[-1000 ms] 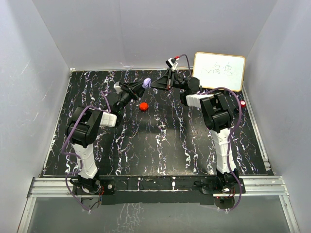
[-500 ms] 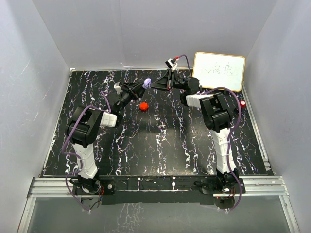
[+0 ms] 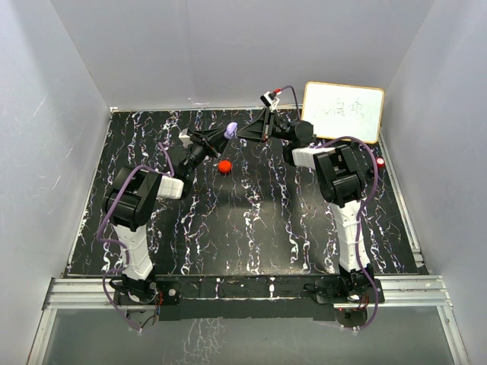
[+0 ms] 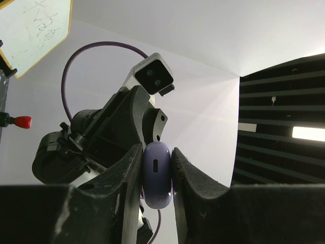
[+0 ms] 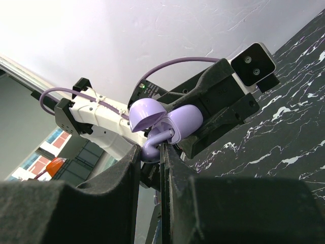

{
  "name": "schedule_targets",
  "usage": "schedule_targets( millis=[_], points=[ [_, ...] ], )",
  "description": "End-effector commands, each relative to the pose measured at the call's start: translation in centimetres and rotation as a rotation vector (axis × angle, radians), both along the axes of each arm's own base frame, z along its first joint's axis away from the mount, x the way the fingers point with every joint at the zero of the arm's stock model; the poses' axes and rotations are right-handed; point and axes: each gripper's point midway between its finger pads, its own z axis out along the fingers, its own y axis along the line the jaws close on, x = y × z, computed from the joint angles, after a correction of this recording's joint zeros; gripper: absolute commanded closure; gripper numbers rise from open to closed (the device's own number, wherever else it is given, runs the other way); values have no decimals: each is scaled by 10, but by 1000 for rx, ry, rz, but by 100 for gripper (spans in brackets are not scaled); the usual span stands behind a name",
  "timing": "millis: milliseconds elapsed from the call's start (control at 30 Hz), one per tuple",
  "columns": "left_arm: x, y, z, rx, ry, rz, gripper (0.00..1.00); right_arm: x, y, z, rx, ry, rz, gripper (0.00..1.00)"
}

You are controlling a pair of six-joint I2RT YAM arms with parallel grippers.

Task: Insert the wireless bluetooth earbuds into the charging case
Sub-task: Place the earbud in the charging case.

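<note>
My left gripper [image 3: 221, 135] is shut on the purple charging case [image 3: 230, 128] and holds it in the air above the far middle of the table. In the left wrist view the case [image 4: 156, 175] sits edge-on between the pads, port facing the camera. In the right wrist view the case [image 5: 187, 121] has its lid [image 5: 144, 114] open. My right gripper [image 5: 151, 155] is shut on the purple earbud [image 5: 152, 146], whose stem reaches into the open case. The right gripper [image 3: 245, 131] meets the case from the right. A small red round piece [image 3: 224, 166] lies on the table below them.
A whiteboard [image 3: 343, 111] with writing leans against the back wall at the right. A small red item [image 3: 379, 162] sits near the table's right edge. The black marbled table [image 3: 251, 228] has white walls on three sides.
</note>
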Motion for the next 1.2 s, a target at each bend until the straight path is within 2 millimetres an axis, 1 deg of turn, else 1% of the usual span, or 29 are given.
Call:
schedule_targets(
  millis=[0, 533, 900, 1167],
  points=[
    [-55, 11, 114, -472, -61, -287, 100, -22, -12, 4, 75, -322, -11, 93],
    [-54, 9, 111, -465, -58, -290, 100, -23, -13, 9, 78, -334, -13, 94],
    [-53, 8, 114, -463, -70, -297, 100, -27, -8, 9, 76, -335, 6, 94],
    [-57, 8, 109, -453, -60, -296, 100, -30, -6, 10, 78, -340, 8, 95]
  ],
)
